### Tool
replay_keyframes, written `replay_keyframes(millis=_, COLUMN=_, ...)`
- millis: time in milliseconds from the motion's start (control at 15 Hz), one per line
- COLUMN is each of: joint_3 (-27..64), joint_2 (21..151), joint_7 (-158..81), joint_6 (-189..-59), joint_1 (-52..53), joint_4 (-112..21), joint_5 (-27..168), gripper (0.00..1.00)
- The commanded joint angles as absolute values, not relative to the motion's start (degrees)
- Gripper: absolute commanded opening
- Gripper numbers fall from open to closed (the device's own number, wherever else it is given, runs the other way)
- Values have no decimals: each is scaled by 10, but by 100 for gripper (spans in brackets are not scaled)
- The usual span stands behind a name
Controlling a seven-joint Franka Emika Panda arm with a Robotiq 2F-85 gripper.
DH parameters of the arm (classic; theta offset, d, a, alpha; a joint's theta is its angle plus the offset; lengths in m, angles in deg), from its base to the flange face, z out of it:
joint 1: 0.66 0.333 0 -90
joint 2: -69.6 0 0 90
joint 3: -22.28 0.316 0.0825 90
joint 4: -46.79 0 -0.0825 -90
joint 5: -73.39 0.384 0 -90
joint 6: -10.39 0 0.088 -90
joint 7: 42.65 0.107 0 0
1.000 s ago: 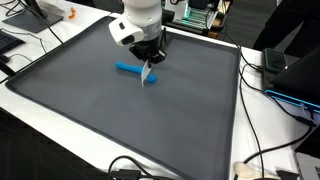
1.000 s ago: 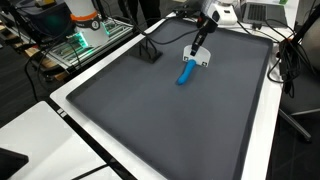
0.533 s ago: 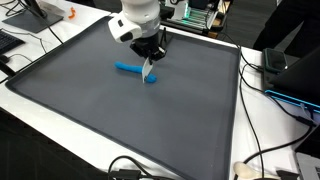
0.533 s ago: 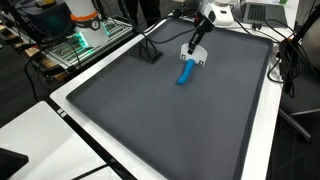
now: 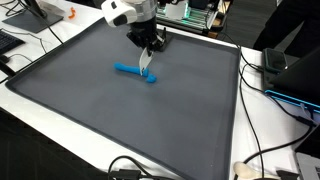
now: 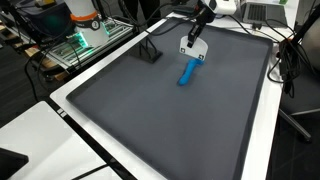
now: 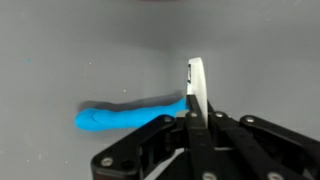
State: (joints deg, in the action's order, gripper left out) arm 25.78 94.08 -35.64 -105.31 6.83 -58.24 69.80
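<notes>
**Grip check: white piece held above blue stick**

My fingers (image 5: 148,48) are clamped on a thin white piece (image 5: 147,63), which hangs edge-down, clear of the grey mat (image 5: 120,120). The blue stick (image 5: 134,70) lies flat on the mat just beneath. In the wrist view it runs toward 9 o'clock from the piece. Recommendation: firm pinch, piece upright, slow vertical travel, no brushing the stick.
</notes>
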Motion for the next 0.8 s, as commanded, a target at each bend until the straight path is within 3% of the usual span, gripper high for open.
replay_keyframes(millis=0, joint_3=256, joint_2=920, joint_7=-366, joint_6=-1027, joint_1=63, joint_4=-583, joint_5=700, gripper=1)
replay_keyframes(millis=733, joint_3=251, joint_2=942, joint_7=-405, joint_6=-1048, joint_1=56, joint_4=-560, joint_5=675, gripper=1)
